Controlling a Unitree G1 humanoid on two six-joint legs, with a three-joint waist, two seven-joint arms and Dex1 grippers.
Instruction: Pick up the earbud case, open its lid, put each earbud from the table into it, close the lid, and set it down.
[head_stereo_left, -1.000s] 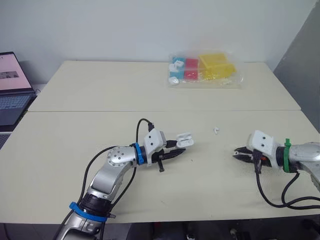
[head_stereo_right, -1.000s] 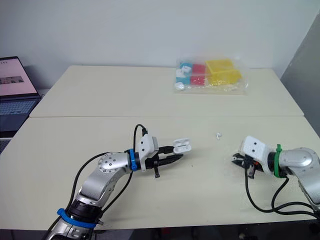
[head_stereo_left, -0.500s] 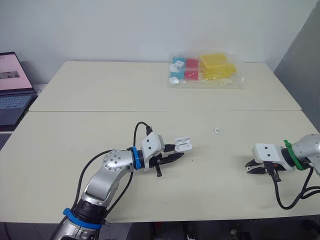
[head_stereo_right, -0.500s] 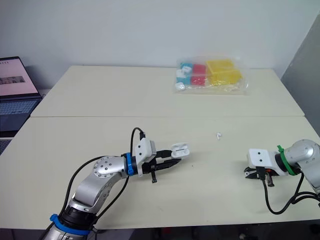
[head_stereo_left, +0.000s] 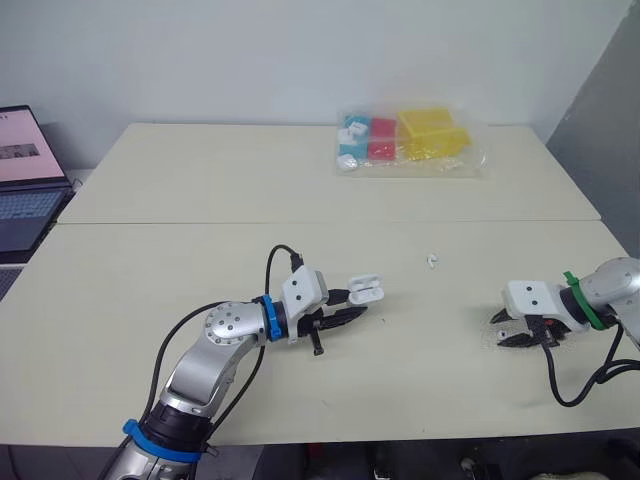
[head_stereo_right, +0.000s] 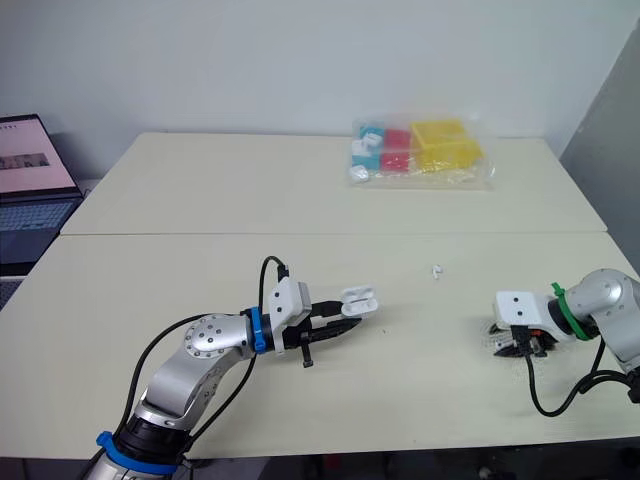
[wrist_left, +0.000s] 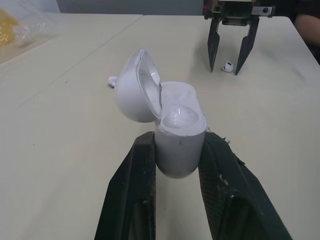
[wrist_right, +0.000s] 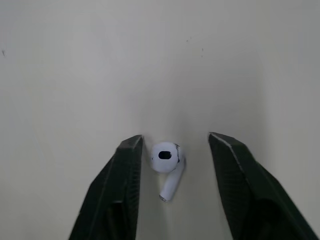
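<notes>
The white earbud case (wrist_left: 177, 130) has its lid swung open, and my left gripper (wrist_left: 178, 142) is shut on its base. It is held just above the table a little right of centre (head_stereo_left: 366, 291). One white earbud (wrist_right: 165, 156) lies on the table between the fingers of my right gripper (wrist_right: 175, 145), which is open and points down at it without touching. That gripper (head_stereo_left: 505, 328) sits near the table's right edge. A second earbud (head_stereo_left: 432, 261) lies loose on the table between the two grippers, farther back.
A clear plastic bag (head_stereo_left: 410, 140) of red, blue and yellow boxes lies at the back of the table. An open laptop (head_stereo_left: 25, 180) stands off the left side. A seam (head_stereo_left: 200, 222) runs across the tabletop.
My right gripper has drawn back to the right, tipped downward and now stands open over an earbud. The left gripper with the case has shifted only slightly.
</notes>
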